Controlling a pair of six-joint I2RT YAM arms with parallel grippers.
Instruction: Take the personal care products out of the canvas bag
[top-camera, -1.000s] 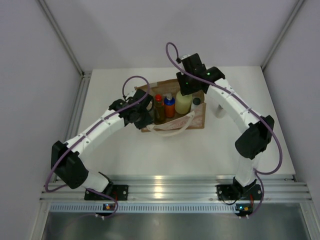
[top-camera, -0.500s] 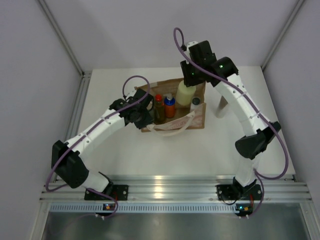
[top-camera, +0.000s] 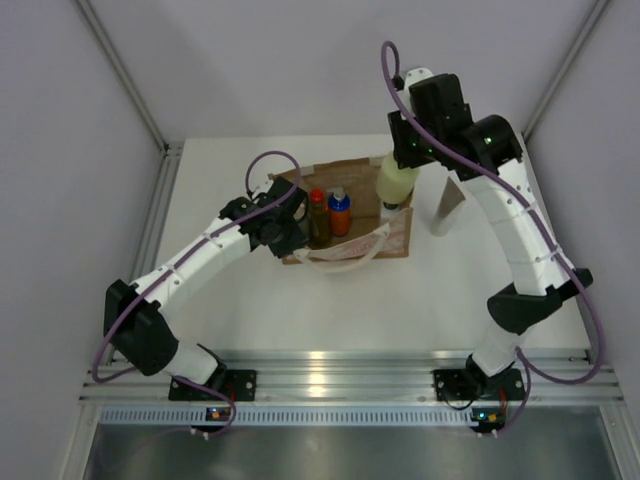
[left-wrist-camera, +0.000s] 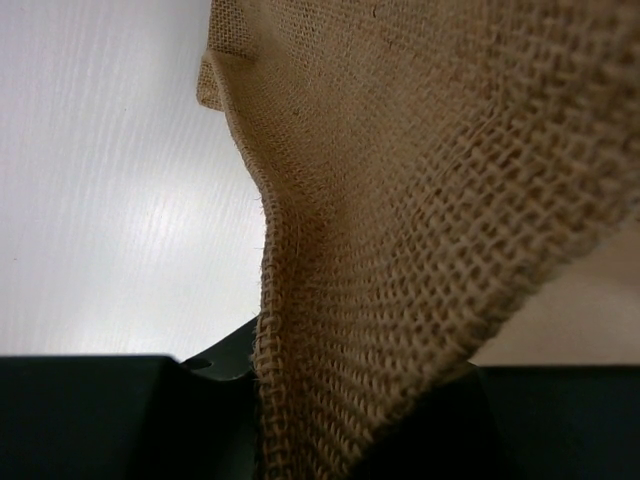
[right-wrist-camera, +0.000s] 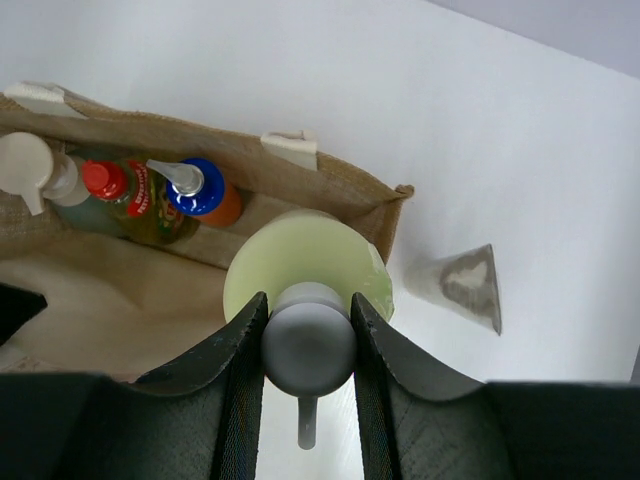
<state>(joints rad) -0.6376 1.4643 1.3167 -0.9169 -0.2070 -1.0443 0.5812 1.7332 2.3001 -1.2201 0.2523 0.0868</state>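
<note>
- High over the far side of the table (top-camera: 250, 300), the right gripper (right-wrist-camera: 308, 302) is clamped on the cap (right-wrist-camera: 308, 348) of the pale-yellow bottle (top-camera: 397, 181). The bottle hangs upright above the right end of the canvas bag (top-camera: 352, 232) and appears lifted out of it.
- Across the bag, the left gripper (top-camera: 282, 228) is pinched shut on the woven fabric at the left end. Its wrist view shows burlap running down between the jaws.
- Inside the bag, the amber red-capped bottle (top-camera: 318, 213) and the orange-blue bottle (top-camera: 340, 212) stand side by side. A bottle with a white pump top stands beside the red-capped one.
- Just right of the bag, the grey wedge-shaped item (top-camera: 446, 205) stands on the table, already out.
- The step in hand looks like carrying the raised bottle away to a set-down spot.
- Held by its cap alone, the bottle may swing, so a slow, level carry with the body vertical suits best.
- The path should steer clear of the bag's rim, the rope handle (top-camera: 340, 260) and the grey wedge-shaped item.
- The base should rest on bare table before the jaws part.
- The left pinch should hold firm so that the bag neither tips nor drags.
</note>
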